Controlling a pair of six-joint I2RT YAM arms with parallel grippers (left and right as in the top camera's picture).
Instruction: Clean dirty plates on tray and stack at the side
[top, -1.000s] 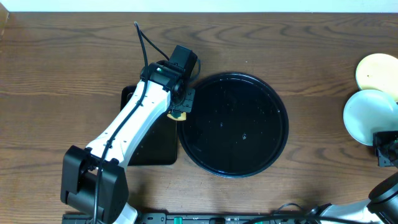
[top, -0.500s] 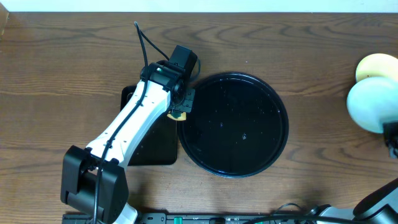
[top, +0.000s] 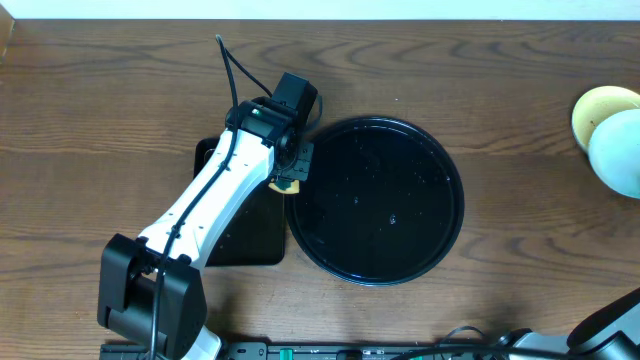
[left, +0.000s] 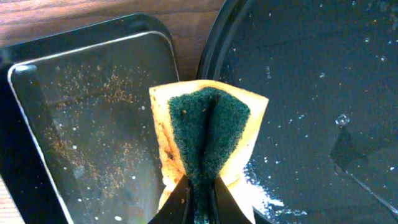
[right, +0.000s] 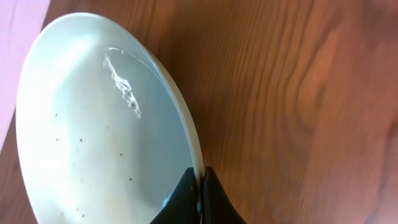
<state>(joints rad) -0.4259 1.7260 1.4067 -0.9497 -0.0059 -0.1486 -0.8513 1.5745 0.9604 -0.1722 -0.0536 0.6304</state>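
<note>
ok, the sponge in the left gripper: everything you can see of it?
The sponge is yellow foam with a dark green scouring face, brown-stained along one yellow edge. It is folded into a crease, green side toward the wrist camera, its lower end pinched by the shut left gripper. It sits over the spot where the rectangular tray meets the rim of the wet round tray. Whether it touches either tray cannot be told.

Robotics lab — cabled arm at a wood-grain table.
</note>
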